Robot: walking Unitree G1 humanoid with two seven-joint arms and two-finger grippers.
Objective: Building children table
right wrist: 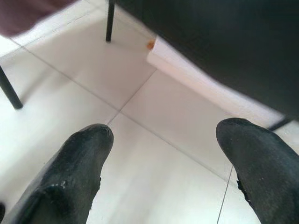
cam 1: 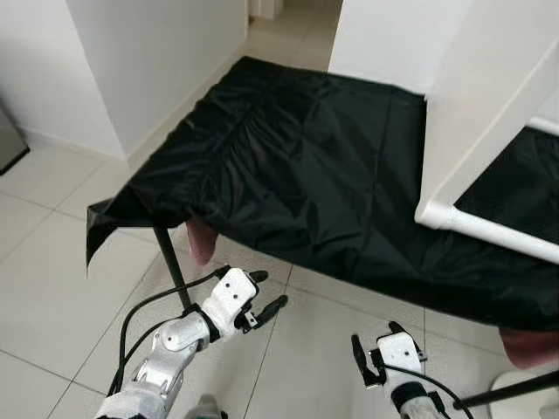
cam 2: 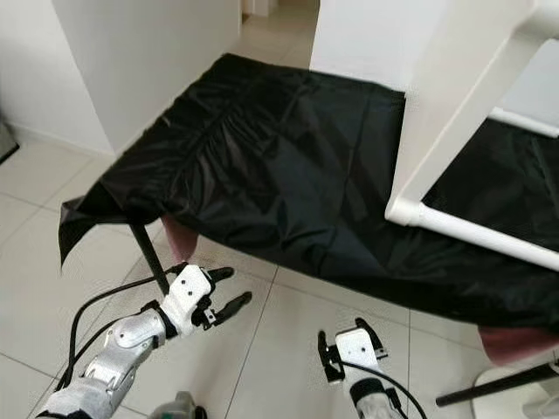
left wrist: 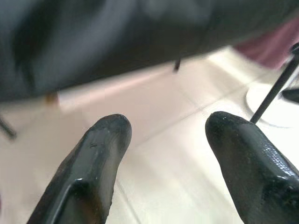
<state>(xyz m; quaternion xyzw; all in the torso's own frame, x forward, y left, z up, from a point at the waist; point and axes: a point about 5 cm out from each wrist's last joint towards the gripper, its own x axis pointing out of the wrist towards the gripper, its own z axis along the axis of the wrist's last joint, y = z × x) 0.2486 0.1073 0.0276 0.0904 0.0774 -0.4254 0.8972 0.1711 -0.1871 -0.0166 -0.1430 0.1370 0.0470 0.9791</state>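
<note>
The children's table (cam 1: 472,131) is lying on the black cloth (cam 1: 297,166) at the right of the head views, a white panel tilting up from a white tube (cam 1: 498,231) that is resting along the cloth; how its parts are joined cannot be told, and the piece is running out of the picture, so the build is looking unfinished, with most of the work seemingly left. The cloth is draping a low bench whose thin black leg (cam 1: 172,266) is standing on the tiled floor (cam 1: 52,288), with a pink edge (cam 1: 200,241) peeking out beneath the cloth. The left gripper (cam 1: 265,292) is hovering over the floor just beside that leg, jaws released and grasping nothing. The right gripper (cam 1: 376,346) is hanging lower, near the bench's front edge, jaws likewise spread and empty. Neither is touching the white piece, so reaching up to it is probably coming next.
</note>
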